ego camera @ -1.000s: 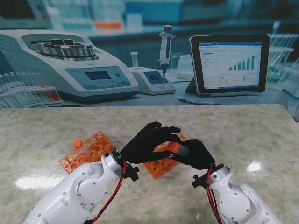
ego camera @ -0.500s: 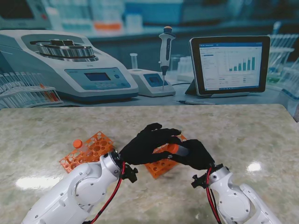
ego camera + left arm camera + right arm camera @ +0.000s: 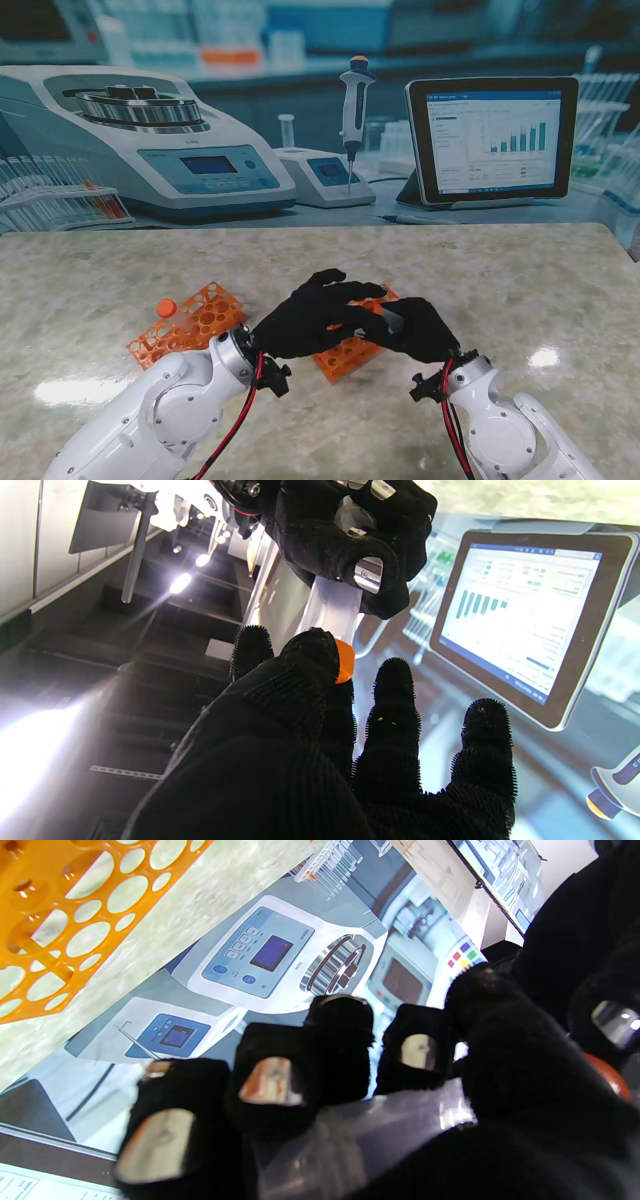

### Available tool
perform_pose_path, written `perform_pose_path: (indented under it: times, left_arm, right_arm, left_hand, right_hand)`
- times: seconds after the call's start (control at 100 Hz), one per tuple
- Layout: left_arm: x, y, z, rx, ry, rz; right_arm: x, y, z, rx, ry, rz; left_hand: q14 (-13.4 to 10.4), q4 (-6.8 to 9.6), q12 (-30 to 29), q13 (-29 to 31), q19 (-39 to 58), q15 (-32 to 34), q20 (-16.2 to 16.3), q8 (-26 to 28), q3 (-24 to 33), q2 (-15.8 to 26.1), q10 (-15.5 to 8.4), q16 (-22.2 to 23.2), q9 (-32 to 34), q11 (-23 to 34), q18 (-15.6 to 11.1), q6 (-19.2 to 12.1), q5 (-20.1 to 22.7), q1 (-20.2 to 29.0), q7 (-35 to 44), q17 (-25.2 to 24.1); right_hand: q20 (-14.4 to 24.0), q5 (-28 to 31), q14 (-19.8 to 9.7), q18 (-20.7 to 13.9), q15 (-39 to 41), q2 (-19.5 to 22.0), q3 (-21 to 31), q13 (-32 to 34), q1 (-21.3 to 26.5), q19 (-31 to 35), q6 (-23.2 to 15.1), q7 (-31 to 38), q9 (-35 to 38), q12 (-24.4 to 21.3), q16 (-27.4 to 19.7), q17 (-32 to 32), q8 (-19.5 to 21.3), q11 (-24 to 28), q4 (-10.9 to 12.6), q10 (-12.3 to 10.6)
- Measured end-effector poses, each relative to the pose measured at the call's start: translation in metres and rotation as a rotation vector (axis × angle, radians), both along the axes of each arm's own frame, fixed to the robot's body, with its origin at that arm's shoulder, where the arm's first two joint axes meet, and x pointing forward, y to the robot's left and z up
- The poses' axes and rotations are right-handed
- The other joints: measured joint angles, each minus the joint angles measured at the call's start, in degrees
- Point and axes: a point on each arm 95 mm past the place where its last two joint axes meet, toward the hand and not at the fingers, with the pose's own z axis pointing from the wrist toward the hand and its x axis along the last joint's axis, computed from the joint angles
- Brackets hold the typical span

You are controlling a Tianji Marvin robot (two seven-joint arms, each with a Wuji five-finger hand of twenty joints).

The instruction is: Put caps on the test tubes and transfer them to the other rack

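Note:
My right hand [image 3: 422, 330] is shut on a clear test tube [image 3: 391, 321], held roughly level over the nearer orange rack [image 3: 345, 355]. My left hand [image 3: 308, 317] reaches across from the left, and its thumb lies across the tube's mouth end, hiding the cap in the stand view. In the left wrist view the left thumb rests against the orange cap [image 3: 344, 660] at the end of the tube [image 3: 331, 607], which the right hand [image 3: 350, 535] grips. In the right wrist view the right hand [image 3: 345, 1075] wraps the tube [image 3: 385, 1125], and the cap [image 3: 604, 1074] shows at its end.
A second orange rack [image 3: 192, 320] lies to the left with an orange-capped tube [image 3: 166, 307] at its far corner. The nearer rack [image 3: 55, 915] sits well below the hands. A lab backdrop stands along the table's far edge.
My left hand's thumb has moved farther over the tube's end, so the orange cap seen earlier in the stand view is now covered. Both hands stayed at the same height.

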Motion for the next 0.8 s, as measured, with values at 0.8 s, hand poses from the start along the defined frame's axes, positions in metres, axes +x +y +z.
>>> perform_pose_path:
  times: [0.8]
  left_arm:
    - [0.006, -0.013, 0.008, -0.018, 0.077, -0.028]
  right_arm:
    - [0.001, 0.001, 0.001, 0.0, -0.001, 0.003]
  left_hand:
    - [1.24, 0.65, 2.37, 1.01, 0.65, 1.87, 0.77, 1.4, -14.63, 2.25, 0.0, 3.33, 0.05, -0.1, 0.0, 0.69, 1.06, -2.32, -1.08, 1.56]
  right_hand:
    - [0.0, 0.0, 0.0, 0.01, 0.0, 0.0, -0.01, 0.0, 0.0, 0.0, 0.0, 0.0, 0.0, 0.0, 0.0, 0.0, 0.0, 0.0, 0.0, 0.0]
